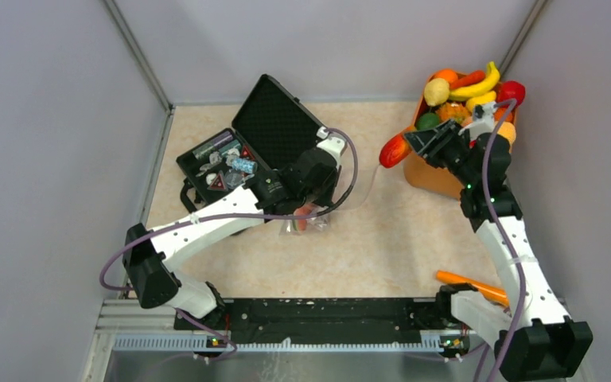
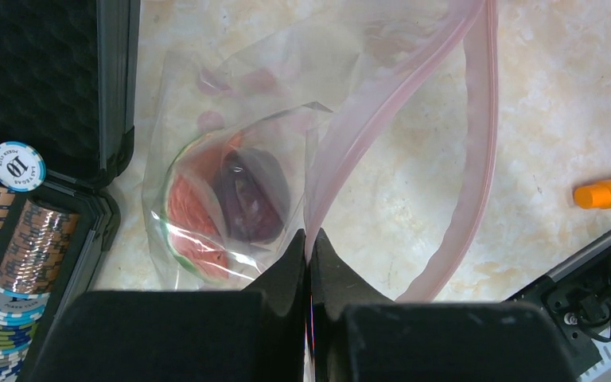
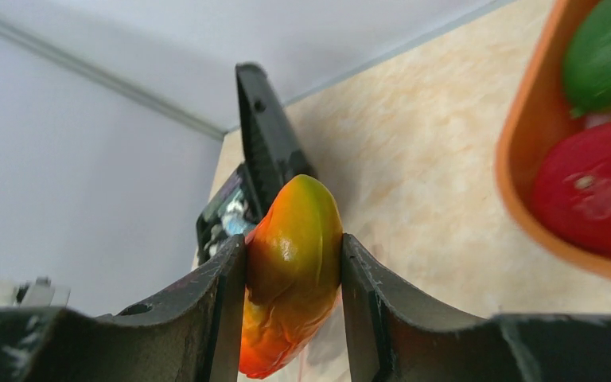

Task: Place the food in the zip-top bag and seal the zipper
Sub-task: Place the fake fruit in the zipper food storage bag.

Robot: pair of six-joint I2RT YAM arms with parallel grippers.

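Two pieces bagged, a third in the jaws, zipper unsealed.
A watermelon slice and a dark purple piece lie inside the zip-top bag, which rests on the table beside the black case. The left gripper is pinched tight on the bag's mouth edge. The right gripper clamps a mango-like fruit near the orange bowl, close to the bag's far mouth edge. Most of the food sits heaped in that bowl and the zipper gapes, so the task looks early.
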